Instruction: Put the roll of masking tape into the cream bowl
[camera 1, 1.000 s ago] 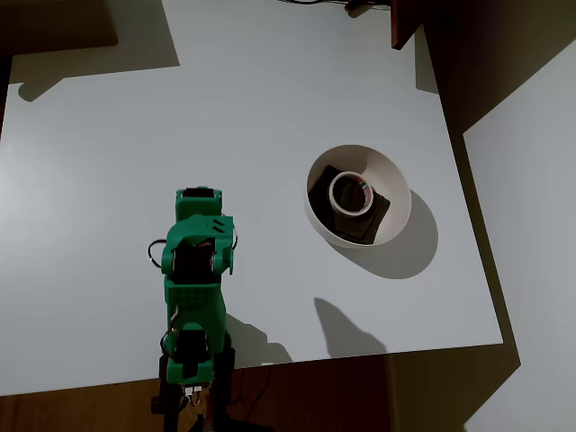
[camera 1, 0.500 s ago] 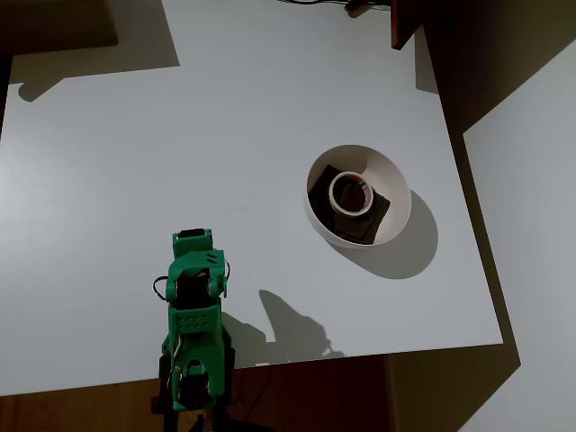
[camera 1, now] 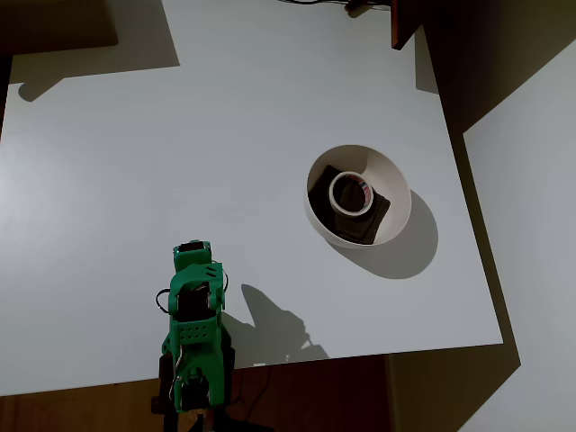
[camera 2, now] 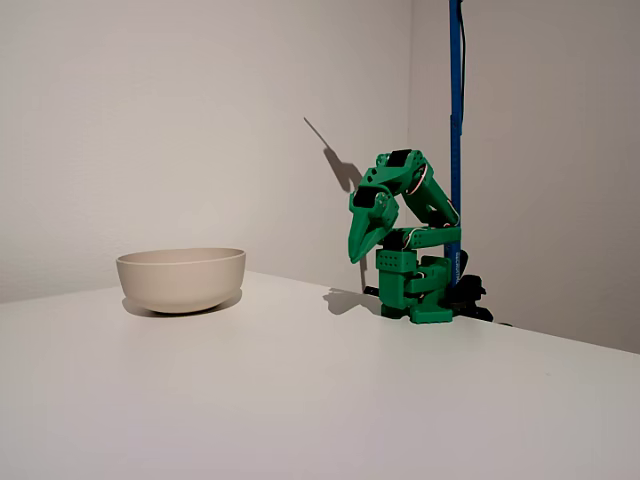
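Observation:
The roll of masking tape (camera 1: 350,193) lies flat inside the cream bowl (camera 1: 387,175), resting on a dark square pad (camera 1: 371,223); reddish marks show on its inner core. In the fixed view the cream bowl (camera 2: 181,279) stands at the left and its wall hides the tape. The green arm (camera 1: 193,306) is folded back over its base near the table's front edge, far to the left of the bowl in the overhead view. Its gripper (camera 2: 357,254) points down above the table, shut, with nothing in it.
The white table (camera 1: 180,144) spreads wide around the bowl. A dark brown block (camera 1: 407,22) sits at the far edge, upper right. A blue pole (camera 2: 456,120) rises behind the arm's base (camera 2: 418,292).
The arm has drawn back toward its base and folded down. The tape and bowl have not moved.

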You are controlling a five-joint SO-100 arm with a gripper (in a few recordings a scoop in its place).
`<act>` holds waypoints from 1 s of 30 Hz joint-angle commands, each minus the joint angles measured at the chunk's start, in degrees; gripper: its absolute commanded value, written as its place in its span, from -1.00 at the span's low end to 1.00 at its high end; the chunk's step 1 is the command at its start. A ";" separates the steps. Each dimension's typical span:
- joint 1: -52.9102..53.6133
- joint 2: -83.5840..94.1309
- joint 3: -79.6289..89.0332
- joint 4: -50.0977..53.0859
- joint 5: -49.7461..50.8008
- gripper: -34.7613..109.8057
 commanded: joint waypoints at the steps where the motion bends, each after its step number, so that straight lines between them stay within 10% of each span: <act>1: 0.26 6.15 5.27 -1.41 -0.79 -0.64; 30: -2.29 6.33 15.91 -3.78 2.02 -0.64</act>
